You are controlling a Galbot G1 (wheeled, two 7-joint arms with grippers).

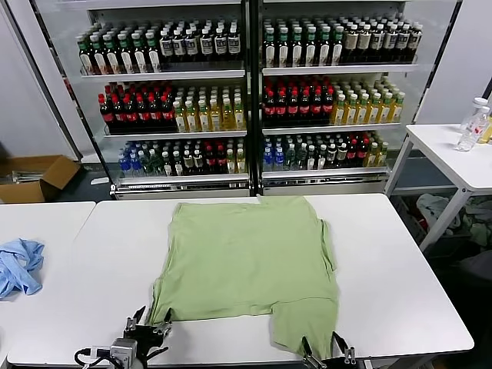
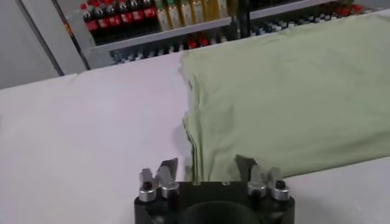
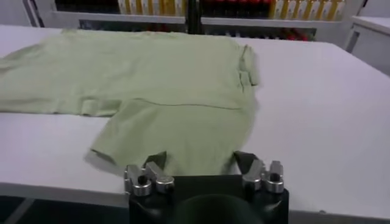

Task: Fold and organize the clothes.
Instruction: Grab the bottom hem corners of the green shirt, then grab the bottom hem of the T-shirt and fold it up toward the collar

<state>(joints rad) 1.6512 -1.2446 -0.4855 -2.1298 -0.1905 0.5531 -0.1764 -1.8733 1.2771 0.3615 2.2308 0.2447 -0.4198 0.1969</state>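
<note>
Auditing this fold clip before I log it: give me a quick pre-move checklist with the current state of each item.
1. Light green cotton shirt lies flat on the white table: ok, though one sleeve flap juts toward the near edge.
2. Left gripper open at the shirt's near left corner: ok; the jaws flank the layered edge in the left wrist view.
3. Right gripper open at the jutting flap: ok, fingers spread.
4. Cloth already pinched by either gripper: not ok, neither is shut.
5. Crumpled light blue garment apart from the shirt: ok, it sits on the neighbouring table.
6. Printed graphic side: cannot tell.
</note>
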